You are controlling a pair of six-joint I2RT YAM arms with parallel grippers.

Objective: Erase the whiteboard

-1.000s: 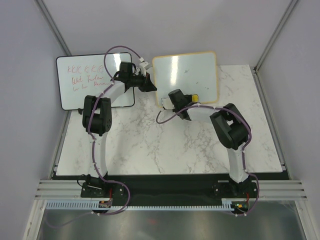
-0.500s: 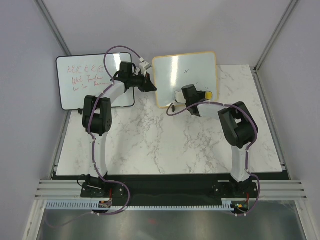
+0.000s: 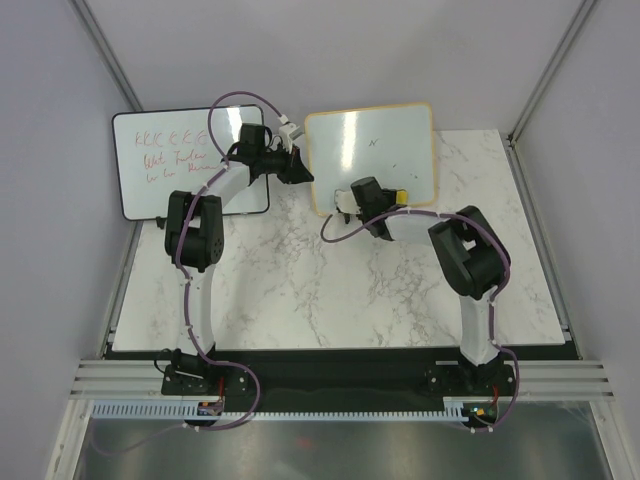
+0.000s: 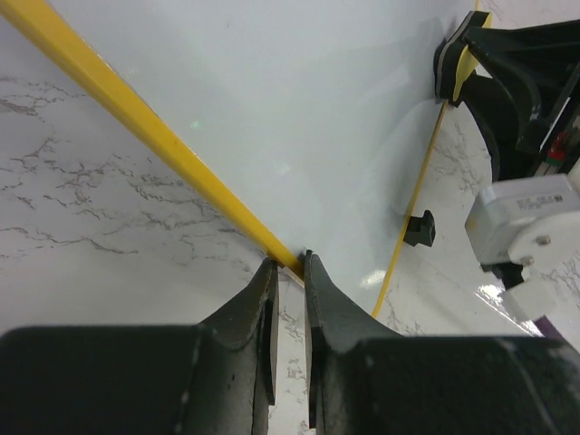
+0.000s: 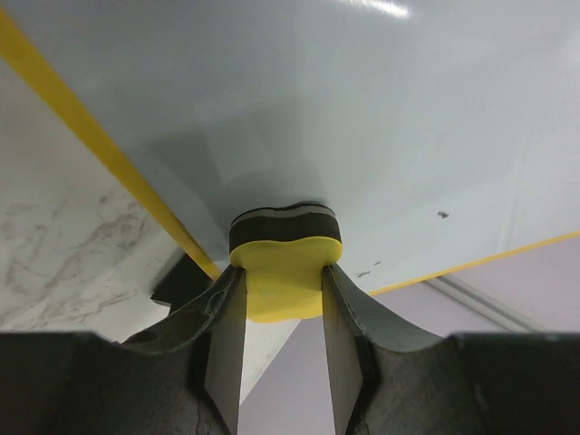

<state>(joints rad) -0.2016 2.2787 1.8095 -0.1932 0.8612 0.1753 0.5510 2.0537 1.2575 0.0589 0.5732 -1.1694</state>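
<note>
The whiteboard (image 3: 370, 150) with the yellow-orange frame stands tilted at the back of the table. A few small dark marks remain on it (image 3: 372, 143). My left gripper (image 3: 305, 177) is shut on the board's left frame edge (image 4: 288, 263). My right gripper (image 3: 388, 198) is shut on a yellow eraser (image 3: 399, 196). The eraser's black felt (image 5: 281, 222) is pressed flat against the lower part of the board (image 5: 317, 91). Small dark specks (image 5: 442, 215) lie to the right of the eraser (image 5: 284, 276). A black foot (image 4: 419, 228) shows at the board's bottom edge.
A black-framed whiteboard with red writing (image 3: 175, 160) leans at the back left, behind the left arm. The marble table top (image 3: 330, 290) lies in front of both boards. Grey walls close in the back and sides.
My right gripper swept the eraser to the right along the lower board, then came back to the left. The left gripper kept its hold on the frame and did not move.
</note>
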